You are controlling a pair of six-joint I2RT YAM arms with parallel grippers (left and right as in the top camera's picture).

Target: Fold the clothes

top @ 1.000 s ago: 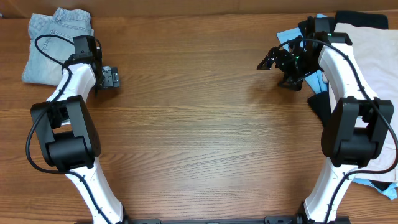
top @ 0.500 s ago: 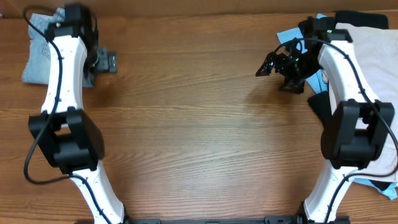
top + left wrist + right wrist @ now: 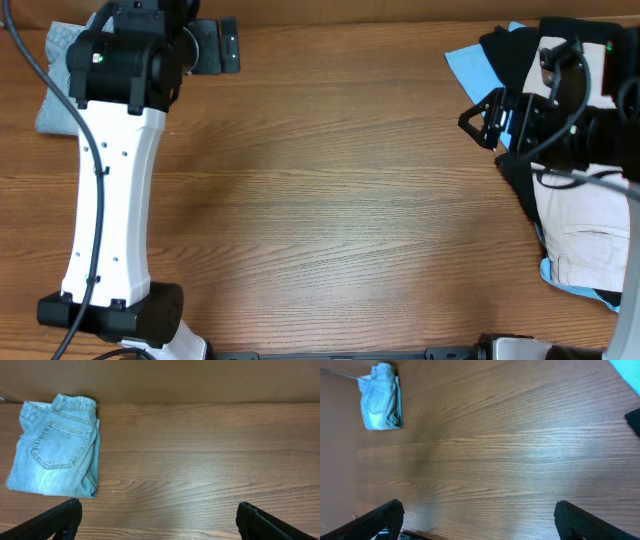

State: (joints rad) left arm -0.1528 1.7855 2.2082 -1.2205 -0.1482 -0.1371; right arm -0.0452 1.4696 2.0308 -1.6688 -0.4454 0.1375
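Left end effector [image 3: 157, 527] spread wide, empty, over the counter [image 3: 200, 460]. Beyond it, the denim shorts [image 3: 55, 447] lie folded at the far-left corner. Right end effector [image 3: 480, 522] also wide open, nothing held, at the edge of the right-side pile: beige garment [image 3: 580, 215], black garment [image 3: 515, 50], sky-blue garment [image 3: 475, 65].

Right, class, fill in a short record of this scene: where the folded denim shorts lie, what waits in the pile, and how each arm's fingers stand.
denim shorts: folded, back pocket up, far left corner of the wooden table
pile at right edge: beige garment, black garment, sky-blue garment, all unfolded
left fingers: spread open, holding nothing
right fingers: spread open, holding nothing
table middle: bare wood
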